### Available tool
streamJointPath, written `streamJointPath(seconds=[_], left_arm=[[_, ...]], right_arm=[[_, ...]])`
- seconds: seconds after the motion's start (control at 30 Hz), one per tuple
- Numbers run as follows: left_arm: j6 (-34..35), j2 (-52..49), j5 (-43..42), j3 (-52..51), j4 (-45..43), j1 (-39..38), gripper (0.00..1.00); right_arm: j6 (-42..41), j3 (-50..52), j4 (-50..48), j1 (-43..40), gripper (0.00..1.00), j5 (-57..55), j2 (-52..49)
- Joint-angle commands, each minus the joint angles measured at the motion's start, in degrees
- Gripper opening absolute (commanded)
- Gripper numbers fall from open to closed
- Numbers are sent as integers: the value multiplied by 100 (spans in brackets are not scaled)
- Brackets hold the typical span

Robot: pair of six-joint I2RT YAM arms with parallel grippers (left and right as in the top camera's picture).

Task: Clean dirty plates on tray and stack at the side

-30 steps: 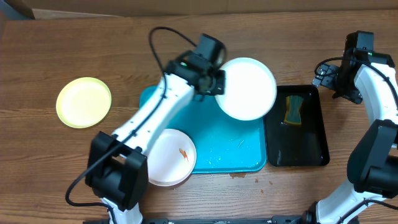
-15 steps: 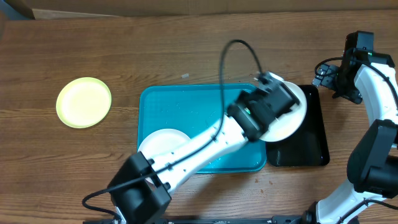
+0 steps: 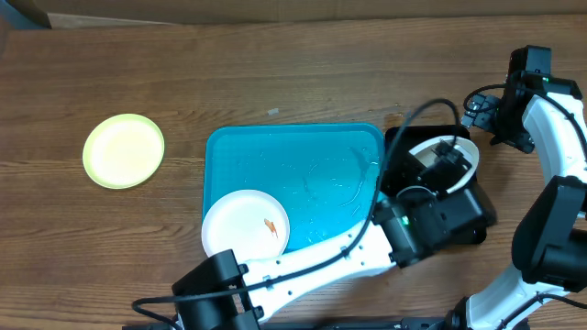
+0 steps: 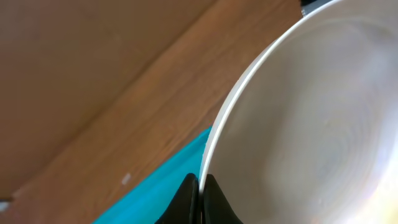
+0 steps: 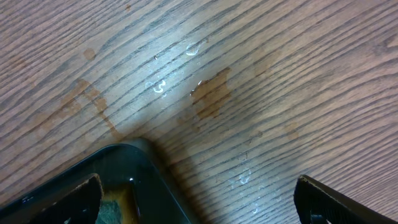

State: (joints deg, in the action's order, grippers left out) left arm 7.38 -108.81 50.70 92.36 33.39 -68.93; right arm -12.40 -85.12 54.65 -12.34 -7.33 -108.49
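Observation:
My left gripper [image 3: 438, 170] is shut on the rim of a plain white plate [image 3: 456, 147] and holds it tilted above the black tray. In the left wrist view the closed fingers [image 4: 199, 198] pinch that plate's edge [image 4: 311, 124], with the turquoise tray [image 4: 163, 191] below. A second white plate [image 3: 246, 229] with an orange speck lies at the front left of the turquoise tray [image 3: 303, 156]. A yellow-green plate [image 3: 123, 150] lies on the table at far left. My right gripper [image 3: 484, 112] is open and empty.
A narrow glossy black tray [image 3: 466, 235] lies right of the turquoise tray, mostly covered by my left arm. Its corner [image 5: 140, 165] shows in the right wrist view, with a bit of sponge [image 5: 114, 211] inside. My right gripper [image 5: 199, 199] hangs over wet wood.
My left arm has swung the white plate from above the turquoise tray's back edge rightward to above the black tray. The right arm has not moved.

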Motion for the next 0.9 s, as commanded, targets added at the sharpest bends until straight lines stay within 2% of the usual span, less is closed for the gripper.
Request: streamJointPath(seconds=[0.0,0.17,0.5,0.7,0.8,0.87], left_arm=[[-610,184,739,168,-208,-232,4],[-997,184,1086,168,-505,-428,4],[-1016,184,1751,168,-1054,-492,4],[-986,184,1488,168,-1139,-522,4],[-450,184,1215,166,-968,-372,4],[-92,184,549,166,-728,-278,4]], right_arm=[[-48,-76,-35,-11,100,-13,155],[-50,-76,-35,-11,100,-13,155],[-48,-76,-35,-11,100,-15,157],[-50,-76,-35,-13,100,-13,155],[-48,-76,-35,-11,100,-13,155],[-48,-76,-35,-11,100,-15,155]])
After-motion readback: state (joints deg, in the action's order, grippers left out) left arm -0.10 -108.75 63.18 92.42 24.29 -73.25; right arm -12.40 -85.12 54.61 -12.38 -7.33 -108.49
